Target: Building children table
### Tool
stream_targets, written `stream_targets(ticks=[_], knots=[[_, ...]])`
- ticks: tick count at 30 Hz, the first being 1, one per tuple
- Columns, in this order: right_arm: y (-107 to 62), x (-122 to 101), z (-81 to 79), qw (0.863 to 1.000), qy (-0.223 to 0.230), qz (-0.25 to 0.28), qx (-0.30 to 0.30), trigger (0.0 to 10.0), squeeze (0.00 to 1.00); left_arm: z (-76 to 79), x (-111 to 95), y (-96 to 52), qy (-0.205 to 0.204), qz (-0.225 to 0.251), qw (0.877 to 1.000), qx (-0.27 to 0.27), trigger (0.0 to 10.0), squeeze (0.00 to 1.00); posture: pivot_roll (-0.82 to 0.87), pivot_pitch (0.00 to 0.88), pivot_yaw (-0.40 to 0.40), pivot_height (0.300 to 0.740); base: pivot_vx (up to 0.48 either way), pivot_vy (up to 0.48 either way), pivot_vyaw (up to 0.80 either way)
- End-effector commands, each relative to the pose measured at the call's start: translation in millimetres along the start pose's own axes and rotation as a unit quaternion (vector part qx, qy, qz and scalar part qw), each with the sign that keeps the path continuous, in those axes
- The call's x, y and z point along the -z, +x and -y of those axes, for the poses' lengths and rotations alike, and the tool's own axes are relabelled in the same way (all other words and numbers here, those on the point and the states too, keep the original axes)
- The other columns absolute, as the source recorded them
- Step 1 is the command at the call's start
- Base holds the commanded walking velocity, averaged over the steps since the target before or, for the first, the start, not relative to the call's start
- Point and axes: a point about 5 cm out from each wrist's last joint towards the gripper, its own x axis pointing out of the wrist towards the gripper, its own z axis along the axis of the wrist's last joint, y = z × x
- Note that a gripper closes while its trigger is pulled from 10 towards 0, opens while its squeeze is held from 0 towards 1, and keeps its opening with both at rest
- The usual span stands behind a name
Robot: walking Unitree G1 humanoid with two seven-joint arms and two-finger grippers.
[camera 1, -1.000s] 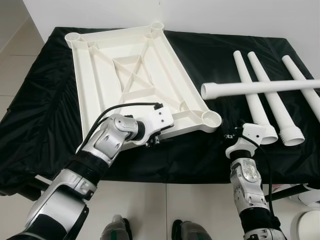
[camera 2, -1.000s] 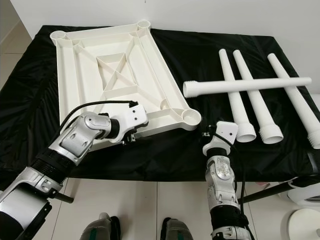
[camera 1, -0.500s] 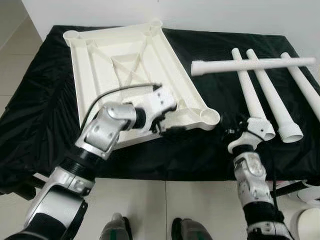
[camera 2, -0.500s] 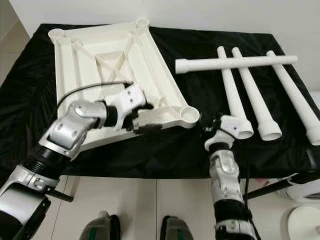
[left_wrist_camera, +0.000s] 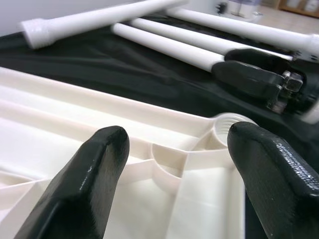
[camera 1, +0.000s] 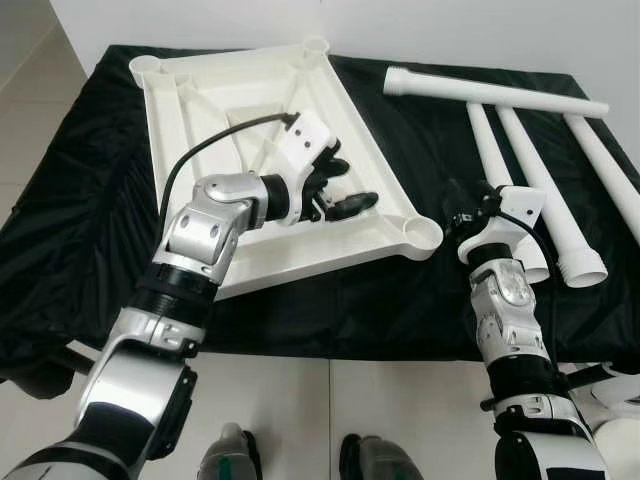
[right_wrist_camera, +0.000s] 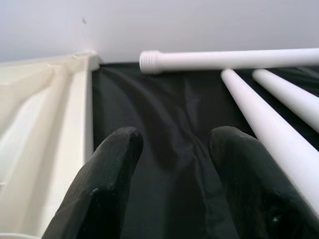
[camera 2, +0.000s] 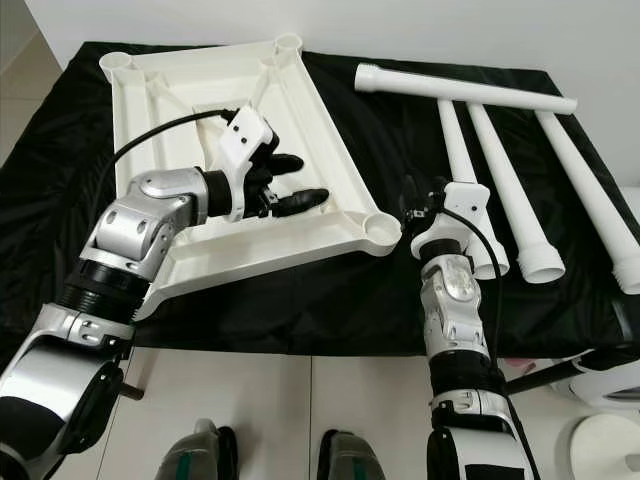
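Tabletop [camera 1: 190, 160] lies upside down on the black cloth [camera 1: 80, 200], and my left gripper [camera 1: 340, 190] hovers over its ribbed underside, fingers spread, holding nothing. My right gripper [camera 1: 462, 205], also spread and empty, sits between the corner socket [camera 1: 422, 233] and the legs [camera 1: 545, 200]. I judge a careless reach could knock the crosswise leg [camera 1: 490, 92] rolling, or nudge the tabletop askew.
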Motion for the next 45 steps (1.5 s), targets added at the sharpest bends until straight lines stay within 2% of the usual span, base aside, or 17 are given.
stream_targets(ticks=[1,5,10,12,17,18,22,24,27,29,33,38,43,45], knots=[[0.8,4.0,5.9,1.0,-0.004,-0.02,0.013,10.0,0.0,-2.4,-0.7,1.9,-0.011,0.005,1.0,-0.015,10.0,0.0,-0.01,0.124,-0.039,0.74,0.0,0.0,0.0],[2.4,10.4,8.0,0.999,0.002,-0.05,0.01,10.0,0.0,-9.0,3.8,9.5,-0.056,-0.012,0.997,-0.053,10.0,0.0,-0.01,0.146,-0.048,0.74,0.0,0.0,0.0],[4.0,15.7,15.4,0.996,0.02,-0.082,0.03,10.0,0.0,-12.0,0.5,15.6,-0.082,0.001,0.994,-0.07,10.0,0.0,-0.01,0.163,-0.058,0.74,0.0,0.0,0.0],[4.4,17.0,17.1,0.995,0.019,-0.091,0.03,10.0,0.0,-14.0,0.5,17.5,-0.104,0.014,0.99,-0.09,10.0,0.0,-0.01,0.169,-0.061,0.74,0.0,0.0,0.0],[3.2,15.2,14.9,0.996,-0.014,-0.083,0.019,10.0,0.0,-13.7,10.2,15.9,-0.14,0.018,0.983,-0.121,10.0,0.0,-0.01,0.155,-0.06,0.74,0.0,0.0,0.0],[2.8,13.9,12.9,0.997,-0.019,-0.079,0.01,10.0,0.0,-15.3,10.1,12.6,-0.156,0.032,0.978,-0.134,10.0,0.0,-0.01,0.147,-0.057,0.74,0.0,0.0,0.0],[2.8,12.3,10.3,0.997,-0.026,-0.074,-0.001,10.0,0.0,-17.9,9.7,8.7,-0.176,0.05,0.971,-0.151,10.0,0.0,-0.01,0.147,-0.057,0.74,0.0,0.0,0.0],[2.8,12.3,10.3,0.997,-0.026,-0.074,-0.001,10.0,0.0,-17.9,9.7,8.7,-0.176,0.05,0.971,-0.151,10.0,0.0,-0.01,0.147,-0.057,0.74,0.0,0.0,0.0],[5.4,-2.6,15.9,0.998,-0.031,-0.05,0.031,10.0,0.0,-25.2,15.2,-6.1,-0.161,0.051,0.962,-0.212,10.0,0.0,-0.01,0.119,-0.054,0.74,0.0,0.0,0.0],[5.4,-2.6,15.9,0.998,-0.031,-0.05,0.031,10.0,0.0,-25.2,15.2,-6.1,-0.161,0.051,0.962,-0.212,10.0,0.0,-0.01,0.119,-0.054,0.74,0.0,0.0,0.0],[5.2,-5.7,30.1,0.994,-0.049,-0.057,0.084,10.0,0.0,-24.7,14.6,-12.0,-0.139,0.053,0.962,-0.228,10.0,0.0,0.0,0.096,-0.045,0.74,0.0,0.0,0.0],[4.8,-8.0,36.0,0.991,-0.053,-0.058,0.11,10.0,0.0,-23.6,13.4,-14.5,-0.133,0.052,0.962,-0.233,10.0,0.0,0.0,0.086,-0.041,0.74,0.0,0.0,0.0],[1.1,-3.5,47.1,0.981,-0.058,-0.087,0.166,10.0,0.0,-20.1,16.3,-15.1,-0.124,0.04,0.963,-0.234,10.0,0.0,0.01,0.078,-0.043,0.74,0.0,0.0,0.0],[0.8,-3.2,46.9,0.98,-0.061,-0.091,0.167,10.0,0.0,-19.2,16.0,-15.2,-0.123,0.042,0.963,-0.234,10.0,0.0,0.01,0.077,-0.043,0.74,0.0,0.0,0.0]])
